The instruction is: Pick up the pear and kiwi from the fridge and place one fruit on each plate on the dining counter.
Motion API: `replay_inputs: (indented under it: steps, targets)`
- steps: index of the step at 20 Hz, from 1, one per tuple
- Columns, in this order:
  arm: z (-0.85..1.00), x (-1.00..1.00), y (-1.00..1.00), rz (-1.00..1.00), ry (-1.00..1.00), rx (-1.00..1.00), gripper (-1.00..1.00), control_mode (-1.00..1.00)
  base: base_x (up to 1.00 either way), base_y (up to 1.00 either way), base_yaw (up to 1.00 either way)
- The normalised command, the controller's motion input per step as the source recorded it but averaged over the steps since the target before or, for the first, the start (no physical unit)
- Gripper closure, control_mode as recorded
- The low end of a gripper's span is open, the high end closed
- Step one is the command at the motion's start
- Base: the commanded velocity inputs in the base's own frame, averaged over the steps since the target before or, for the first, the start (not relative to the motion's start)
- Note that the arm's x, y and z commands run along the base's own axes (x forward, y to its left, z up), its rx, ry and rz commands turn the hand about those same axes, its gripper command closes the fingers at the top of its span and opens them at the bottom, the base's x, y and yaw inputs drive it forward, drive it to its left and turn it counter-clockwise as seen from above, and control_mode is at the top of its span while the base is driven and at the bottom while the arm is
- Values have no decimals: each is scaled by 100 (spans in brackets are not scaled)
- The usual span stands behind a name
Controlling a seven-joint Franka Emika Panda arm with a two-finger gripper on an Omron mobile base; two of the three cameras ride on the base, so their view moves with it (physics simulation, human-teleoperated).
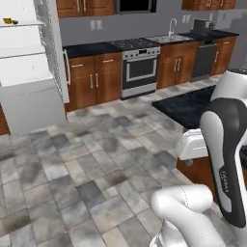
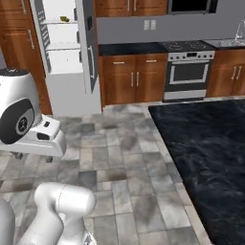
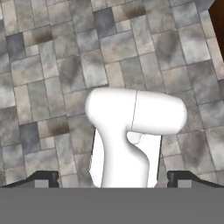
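The fridge [image 1: 29, 62] stands open far across the grey tile floor [image 1: 87, 159], next to the brown cupboards and the oven [image 1: 141, 67]. On its top shelf sit some tiny yellow and green bits [image 1: 9, 21]. From the other side they show as a small yellow-green spot [image 2: 64, 18]. That is likely the fruit, but it is too small to tell the pear from the kiwi.

The black shiny bench [image 2: 206, 158] is close by on the robot's right side. No plates can be seen on the part in view.

The tool [image 3: 111, 179] points down at the floor. Its two dark tips stand wide apart, and nothing is between them.

Both fruits should be light and small. A pear is firm and smooth, so it could slip or roll. A kiwi is softer and can bruise if squeezed hard. It is best to take each fruit around its fat middle, with a gentle squeeze. The robot is well away from the fridge, so it probably must drive closer first.
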Motion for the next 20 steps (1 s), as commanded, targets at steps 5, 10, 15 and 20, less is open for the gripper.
replay_inputs:
  steps: [5, 10, 15, 20]
  targets:
    - [0, 0, 0, 0, 0, 0, -100, 100, 100, 91, 1]
    - [0, 0, 0, 0, 0, 0, -100, 100, 100, 97, 2]
    - [0, 0, 0, 0, 0, 0, -100, 100, 100, 100, 5]
    - [0, 0, 0, 0, 0, 0, -100, 100, 100, 98, 7]
